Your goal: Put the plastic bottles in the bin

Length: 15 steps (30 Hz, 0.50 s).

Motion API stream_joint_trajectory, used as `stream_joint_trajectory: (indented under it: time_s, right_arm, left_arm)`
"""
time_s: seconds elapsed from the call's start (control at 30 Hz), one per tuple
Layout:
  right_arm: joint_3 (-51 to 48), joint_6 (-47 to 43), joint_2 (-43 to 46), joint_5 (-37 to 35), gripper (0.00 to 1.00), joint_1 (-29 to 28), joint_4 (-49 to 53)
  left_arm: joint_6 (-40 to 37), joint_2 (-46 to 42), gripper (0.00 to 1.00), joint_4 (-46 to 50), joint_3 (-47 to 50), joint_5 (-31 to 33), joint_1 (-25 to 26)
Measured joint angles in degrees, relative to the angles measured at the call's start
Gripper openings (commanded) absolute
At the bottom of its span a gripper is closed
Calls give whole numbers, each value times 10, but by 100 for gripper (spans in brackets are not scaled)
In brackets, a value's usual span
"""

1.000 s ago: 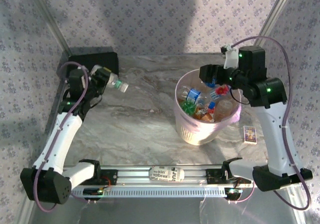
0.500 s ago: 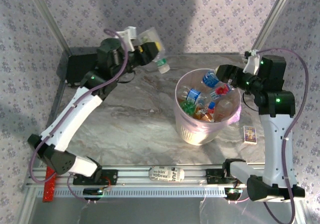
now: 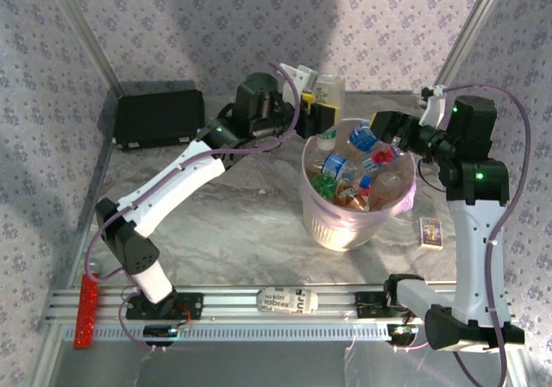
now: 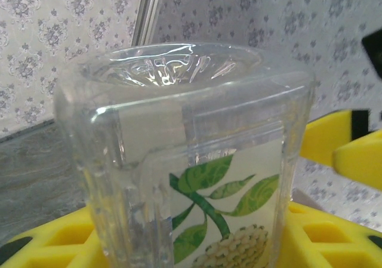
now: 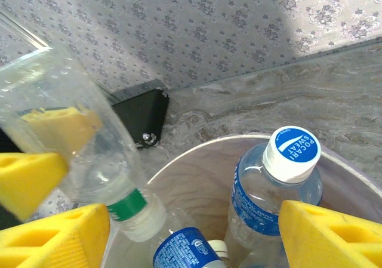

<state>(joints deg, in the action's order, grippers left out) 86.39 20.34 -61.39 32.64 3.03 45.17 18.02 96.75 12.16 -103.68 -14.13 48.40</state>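
Overhead, find the left gripper [image 3: 317, 109] clamped by its yellow foam pads on a clear, square-sided bottle [image 3: 331, 90] with a leaf-printed label, green cap tipped down at the far left rim of the bin [image 3: 341, 232]. Pale pink, translucent, round and tapered, ribbed low down (already heaped with bottles). Note the right gripper [image 3: 385, 139] over the far right rim, spread wide and gripping nothing; between its fingers, untouched, a blue-labelled bottle [image 5: 277, 184] with a white-and-blue cap, upright inside the bin. Plenty of bare marbled table [image 3: 233, 223] left of the bin; flat black case [image 3: 159, 115] at far left, well apart.
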Motion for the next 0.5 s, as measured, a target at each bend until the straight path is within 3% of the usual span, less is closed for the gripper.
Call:
stream_joint_trajectory:
  time_s: [0.5]
  right_arm:
    - [2,-2,-12,28,77,1,0]
  left_arm:
    - [-56,45,33,-86,24,32,15]
